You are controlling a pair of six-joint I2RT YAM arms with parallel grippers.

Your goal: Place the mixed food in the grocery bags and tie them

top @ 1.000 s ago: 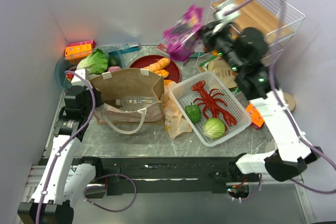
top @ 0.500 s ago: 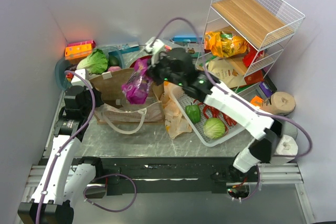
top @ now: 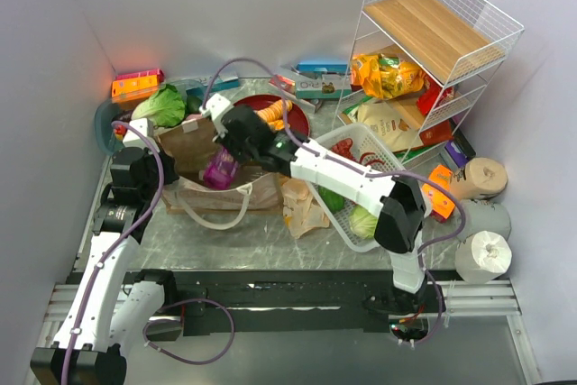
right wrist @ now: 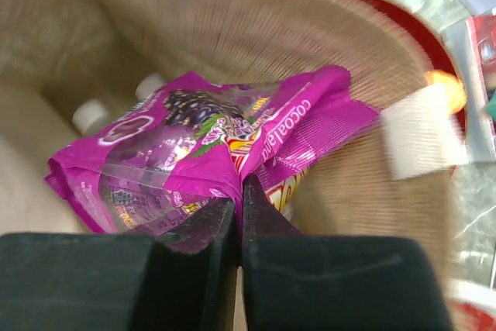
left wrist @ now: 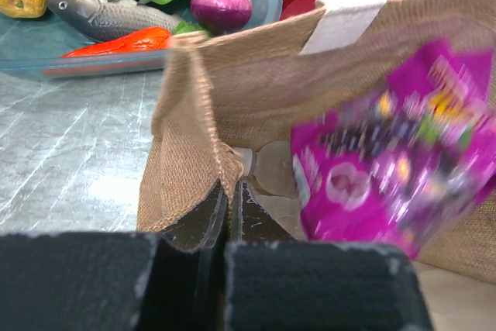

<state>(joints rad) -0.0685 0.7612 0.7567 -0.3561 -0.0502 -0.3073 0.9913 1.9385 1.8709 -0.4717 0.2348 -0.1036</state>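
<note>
The brown bag [top: 185,143] with beige loop handles stands open at the left. My left gripper [left wrist: 229,191] is shut on its left rim [left wrist: 203,125] and holds it. My right gripper [right wrist: 239,191] is shut on a purple snack packet [right wrist: 201,145] and holds it inside the bag's mouth; the packet also shows in the top view [top: 219,169] and the left wrist view [left wrist: 387,145]. A clear bottle [left wrist: 267,168] lies in the bag. The tan plastic bag [top: 302,205] lies crumpled right of the brown bag. A cabbage [top: 365,220] and a green pepper [top: 332,197] sit in the white basket [top: 397,188]. Lettuce [top: 162,104] is at the back left.
A teal tray [left wrist: 93,56] behind the bag holds a fish, a red onion and a carrot. A red plate [top: 297,114] with orange food is behind the bag. A white wire shelf [top: 433,51] with snack packets stands at the right. Paper rolls [top: 482,254] stand at the far right.
My right arm has swung from the wire shelf at the right across to the left with the purple packet and lowered it into the brown bag's mouth. The left gripper has not moved.
</note>
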